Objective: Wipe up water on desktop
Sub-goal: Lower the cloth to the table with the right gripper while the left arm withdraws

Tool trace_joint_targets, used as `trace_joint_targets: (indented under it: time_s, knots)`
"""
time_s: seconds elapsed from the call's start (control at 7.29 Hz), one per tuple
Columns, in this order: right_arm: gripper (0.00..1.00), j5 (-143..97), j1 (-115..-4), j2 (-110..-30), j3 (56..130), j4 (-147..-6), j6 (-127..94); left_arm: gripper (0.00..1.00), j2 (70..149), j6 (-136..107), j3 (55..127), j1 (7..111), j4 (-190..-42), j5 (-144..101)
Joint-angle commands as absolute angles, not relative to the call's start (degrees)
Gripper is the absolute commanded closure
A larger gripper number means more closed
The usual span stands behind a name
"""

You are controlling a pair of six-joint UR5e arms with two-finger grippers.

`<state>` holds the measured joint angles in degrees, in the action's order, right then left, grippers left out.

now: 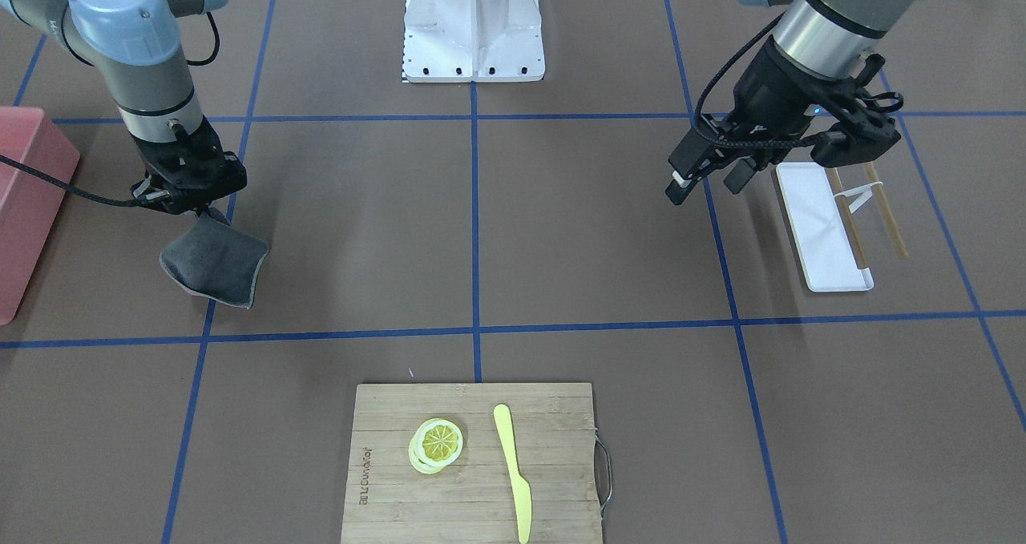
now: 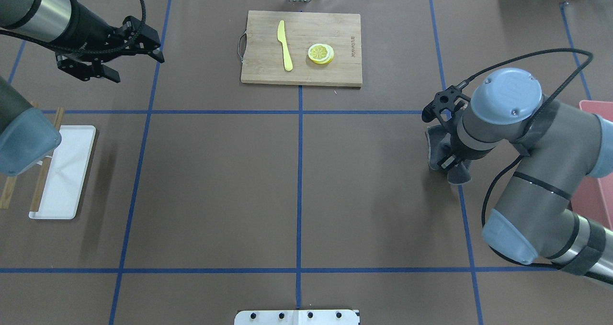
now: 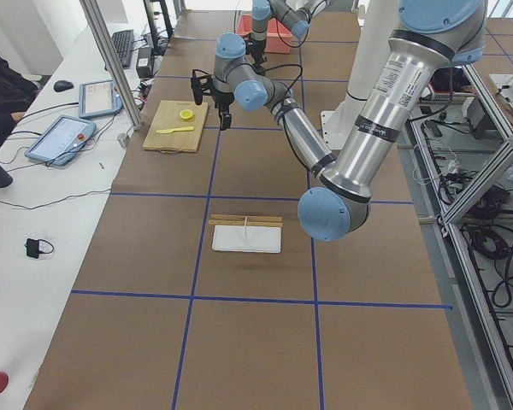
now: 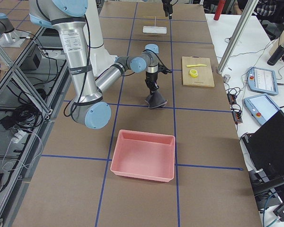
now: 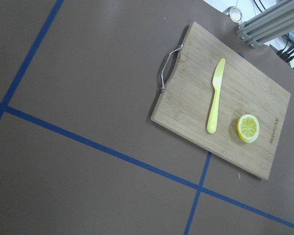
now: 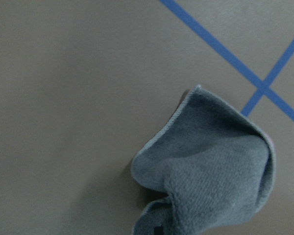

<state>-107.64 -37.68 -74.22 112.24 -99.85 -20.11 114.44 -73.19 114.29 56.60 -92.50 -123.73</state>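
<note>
The desktop (image 1: 361, 223) is a flat brown surface crossed by blue tape lines; it also shows in the overhead view (image 2: 215, 181). I see no water on it. My right gripper (image 1: 196, 207) is shut on the top of a grey cloth (image 1: 215, 265), which hangs down with its lower part touching the desktop. The cloth also shows in the overhead view (image 2: 437, 149), the exterior right view (image 4: 155, 100) and the right wrist view (image 6: 210, 166). My left gripper (image 1: 709, 177) is open and empty, held above the desktop beside a white tray; it also shows in the overhead view (image 2: 136, 65).
A bamboo cutting board (image 1: 401, 488) with a lemon slice (image 1: 438, 441) and a yellow knife (image 1: 513, 468) lies at the far middle. A white tray (image 1: 817, 231) with chopsticks (image 1: 890, 219) lies under my left arm. A pink bin (image 1: 24, 199) stands beyond my right arm.
</note>
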Motion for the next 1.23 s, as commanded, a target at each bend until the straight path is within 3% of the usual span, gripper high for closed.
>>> trace_joint_targets:
  time_s: [0.0,0.69,1.1]
  knots:
    - [1.0,-108.5,-32.3,-70.9,111.8,-100.4,-24.9,0.02,112.6,-71.5,114.3,58.2,-92.0,-123.5]
    - [1.0,-110.0,-20.4,-63.6,112.7,-96.7,-44.6,0.02,111.2,-71.5,114.6,59.8,-92.5,-123.5]
    - [1.0,-109.7,-24.8,-63.8,106.3,-91.0,-47.8,0.02,111.1,-71.5,114.4,59.8,-92.7,-122.2]
